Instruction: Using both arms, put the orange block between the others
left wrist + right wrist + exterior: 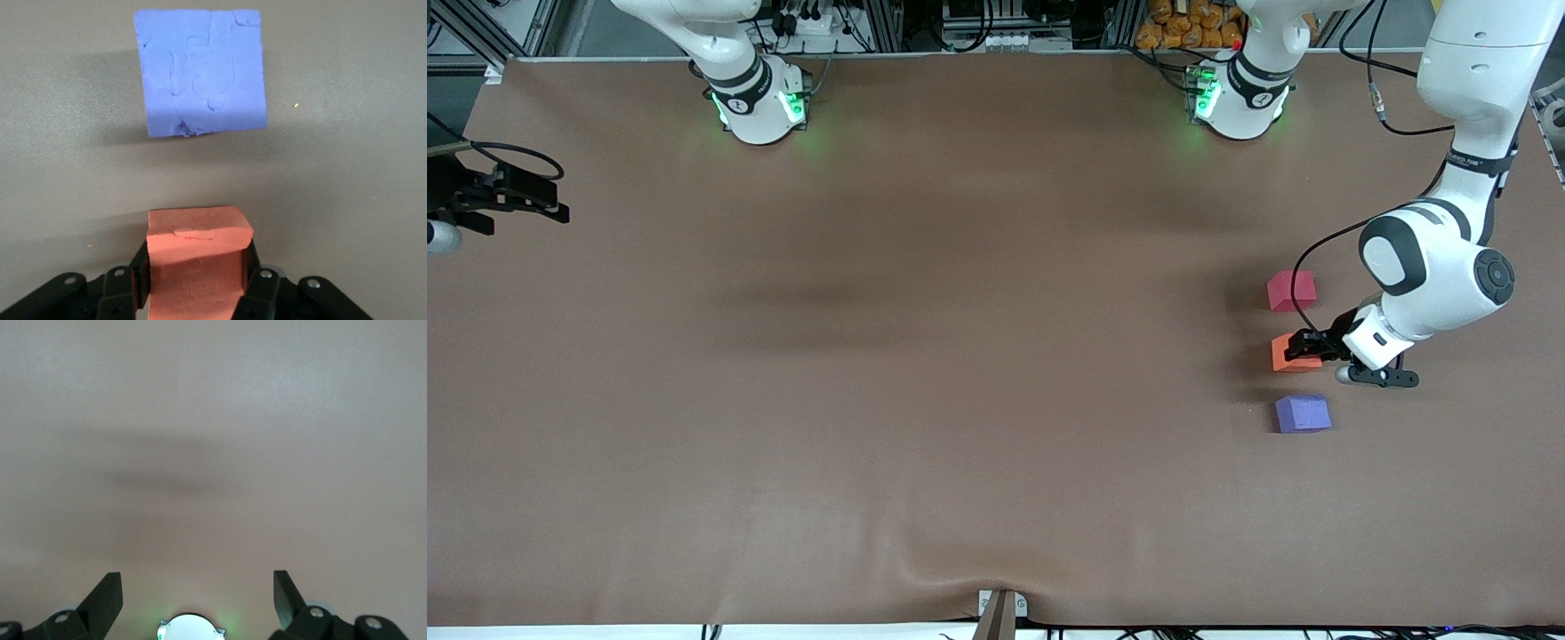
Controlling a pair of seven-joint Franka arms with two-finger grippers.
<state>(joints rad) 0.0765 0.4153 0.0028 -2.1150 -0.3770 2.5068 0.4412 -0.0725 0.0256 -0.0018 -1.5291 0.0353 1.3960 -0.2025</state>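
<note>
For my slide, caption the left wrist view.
Left claw grips the orange block on the table, beside the purple-blue cube.

Big brown surface (960, 356) fills nearly everything — matte, like a cloth cover, with a small wrinkle at the edge nearest the front camera, where a little bracket (1002, 608) sits. Soft shadows streak across its middle. Along the top edge there's an aluminium frame (889, 22), cables (969, 27) and a pile of orange stuff (1192, 25) — can't tell what.
</note>
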